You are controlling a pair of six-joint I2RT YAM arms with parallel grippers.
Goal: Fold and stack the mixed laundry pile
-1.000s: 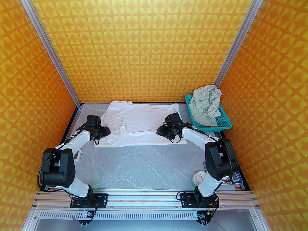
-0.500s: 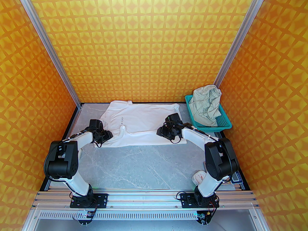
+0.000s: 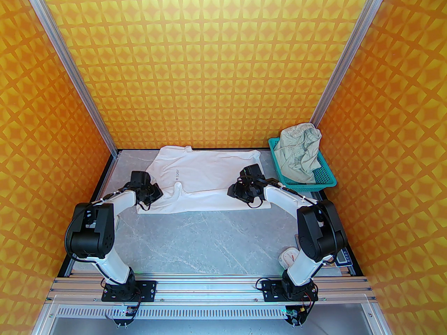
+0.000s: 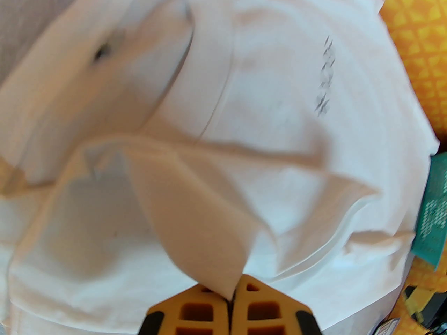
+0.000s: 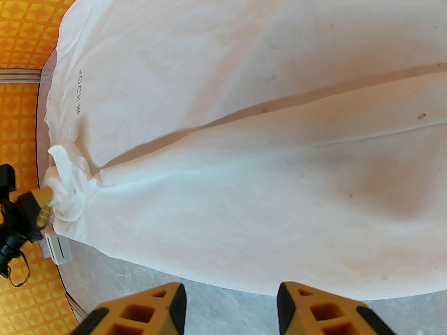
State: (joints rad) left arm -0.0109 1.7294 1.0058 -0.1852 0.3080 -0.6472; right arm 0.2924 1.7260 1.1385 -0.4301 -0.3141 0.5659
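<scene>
T-shirt (image 3: 209,173): white, spread flat on far bench (image 3: 209,236); left fingers (image 4: 258,305) pinched shut on sleeve fold, likely to fold it inward; right fingers (image 5: 146,309) spread, empty, over near hem. Far right: shorts (image 3: 300,152) heaped in basket (image 3: 326,178).

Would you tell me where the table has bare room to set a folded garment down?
The widest bare patch of table lies between the near edge of the T-shirt and the arm bases. A narrow strip separates T-shirt and basket. The far half is crowded: T-shirt, left gripper pinching it, open right gripper, shorts filling the basket.
</scene>
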